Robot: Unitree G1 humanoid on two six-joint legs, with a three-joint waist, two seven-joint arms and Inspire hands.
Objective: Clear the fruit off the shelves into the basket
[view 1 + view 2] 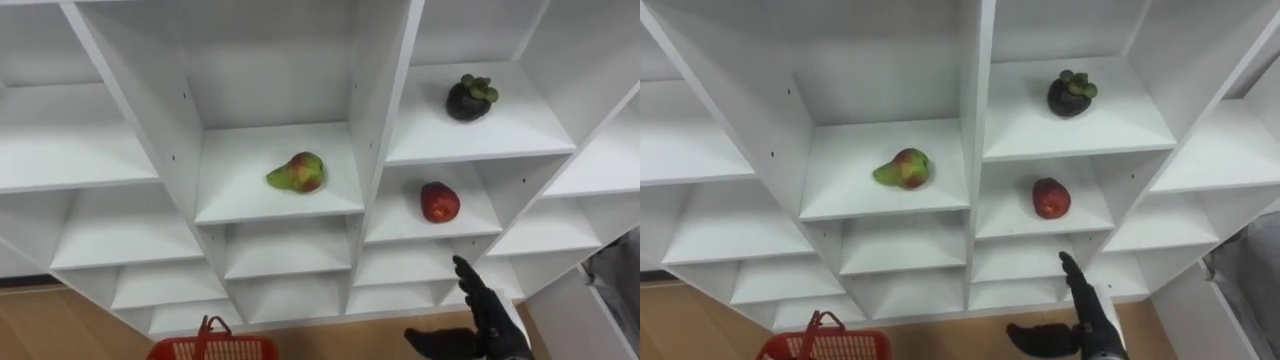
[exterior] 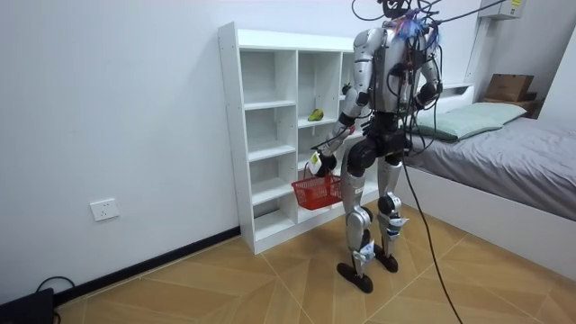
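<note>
White laminated board, smooth and matt, squared into the open compartments of the closet [image 1: 385, 120], with small peg holes down the uprights. On the middle column's shelf, a pear [image 1: 297, 173]: green blushing to red, lopsided teardrop shape, lying on its side. One column to the right and set a little higher, a mangosteen [image 1: 470, 98]: round, dark purple-black, dull-skinned, capped by a knobbly green calyx. Directly under it, in the next compartment down, a red apple [image 1: 439, 202], glossy, roundish, clear of the walls. Low at the right, below the apple's compartment, the right hand [image 1: 492, 325]: black, hard-shelled, fingers [image 1: 468, 280] straight and close together, pointing up toward the shelves, thumb spread out to the side; wide open, holding nothing, touching nothing. At the bottom left, a red basket [image 1: 213, 348] of open plastic lattice, thin handle raised. In the room view, hanging at thigh height in front of the closet's lower shelves, just under the left hand [image 2: 320, 162]; seemingly closed on the handle, though too small there to read the grip for certain. Standing upright on a wood-patterned floor [image 2: 225, 279], facing the closet, with a grey-covered bed [image 2: 504, 148] at the room view's right.
</note>
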